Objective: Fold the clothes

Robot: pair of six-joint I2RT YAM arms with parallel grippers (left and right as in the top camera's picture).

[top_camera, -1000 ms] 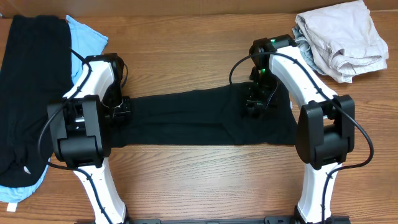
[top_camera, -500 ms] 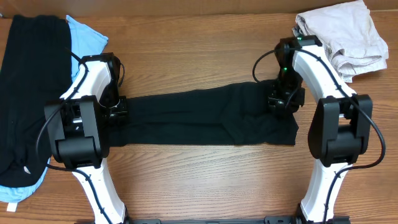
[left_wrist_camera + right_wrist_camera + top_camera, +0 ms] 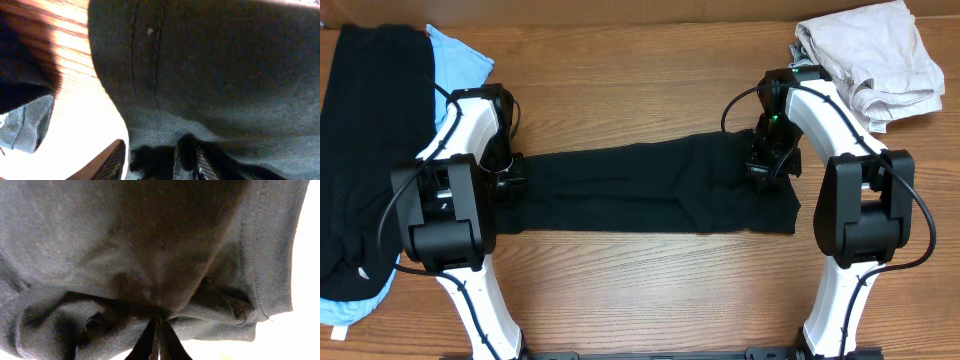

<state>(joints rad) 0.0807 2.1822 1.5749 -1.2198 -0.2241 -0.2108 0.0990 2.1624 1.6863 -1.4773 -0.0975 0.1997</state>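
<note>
Across the middle of the table (image 3: pixel 640 290) I see the black shirt (image 3: pixel 640 190) lying as a long band. My right gripper (image 3: pixel 157 342) is pinched tight on a bunch of it near its right end, and my left gripper (image 3: pixel 155 162) is narrowly parted over the hem at its left end. At far left another black garment (image 3: pixel 365 150) lies on a light-blue one (image 3: pixel 460 65), with a white tag (image 3: pixel 335 326) too small to read, and white clothes (image 3: pixel 870 60) sit heaped at back right.
</note>
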